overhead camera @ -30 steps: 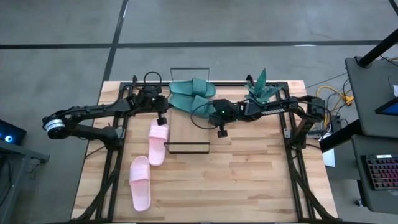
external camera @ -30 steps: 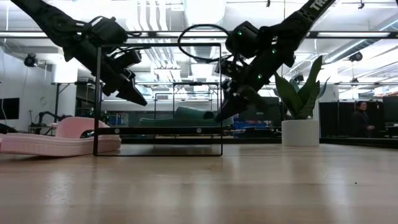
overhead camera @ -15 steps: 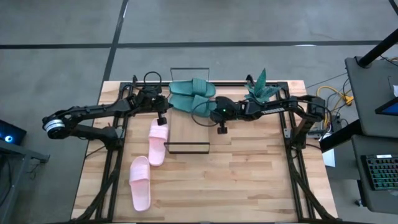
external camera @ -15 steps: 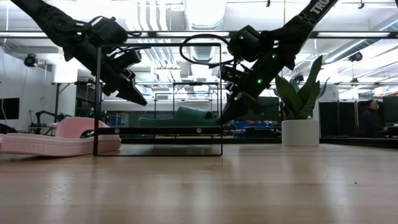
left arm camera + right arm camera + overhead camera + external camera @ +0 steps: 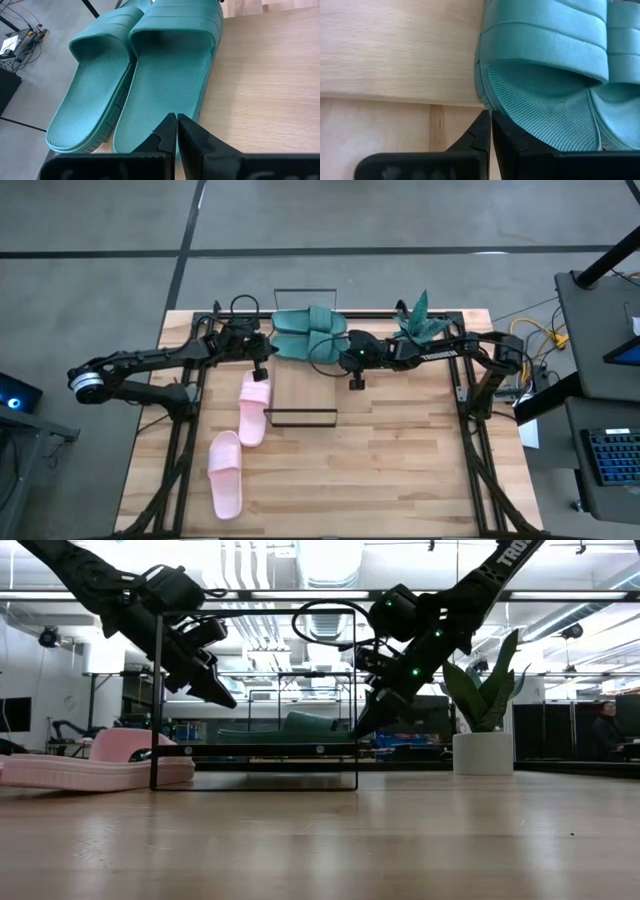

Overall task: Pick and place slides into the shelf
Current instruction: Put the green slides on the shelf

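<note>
Over the last second the right gripper had drawn back toward the teal slides, while the left arm had not moved.

The two teal slides lay side by side on the far end of the shelf, a light-wood board with black wire rails. The right gripper, fingers pressed together and holding nothing, hung just beside the nearer teal slide, its tips at the sole's edge. The left gripper, also closed and empty, hovered at the shelf's left side, pointing at the same pair. Two pink slides lay on the table left of the shelf, one nearly against its rail. A potted plant stood behind the right arm.
</note>
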Tool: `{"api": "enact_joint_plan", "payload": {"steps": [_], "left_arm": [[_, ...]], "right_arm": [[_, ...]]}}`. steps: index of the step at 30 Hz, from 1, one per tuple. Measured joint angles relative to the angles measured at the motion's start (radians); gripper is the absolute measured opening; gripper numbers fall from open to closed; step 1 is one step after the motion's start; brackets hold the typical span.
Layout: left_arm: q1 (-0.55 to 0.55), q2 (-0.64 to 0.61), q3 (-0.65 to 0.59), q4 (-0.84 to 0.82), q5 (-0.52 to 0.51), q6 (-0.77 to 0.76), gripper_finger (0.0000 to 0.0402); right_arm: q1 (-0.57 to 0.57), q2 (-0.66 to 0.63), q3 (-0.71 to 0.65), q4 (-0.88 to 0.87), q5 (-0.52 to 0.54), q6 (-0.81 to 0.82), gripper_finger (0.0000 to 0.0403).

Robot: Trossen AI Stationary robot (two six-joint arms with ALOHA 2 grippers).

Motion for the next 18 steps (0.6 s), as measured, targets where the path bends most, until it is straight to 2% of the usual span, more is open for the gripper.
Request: {"api": "enact_joint_plan", "payload": {"steps": [13,18], "left_arm": [[0.000,-0.007,0.001,-0.007,0.000,0.000,0.0000],[0.000,-0.034,0.001,-0.026,0.000,0.000,0.0000]], "right_arm": [[-0.015,0.000,0.000,0.001,-0.031,0.040,0.0011],[-0.013,-0.015,0.002,-0.012,-0.064,0.043,0.0045]]}}
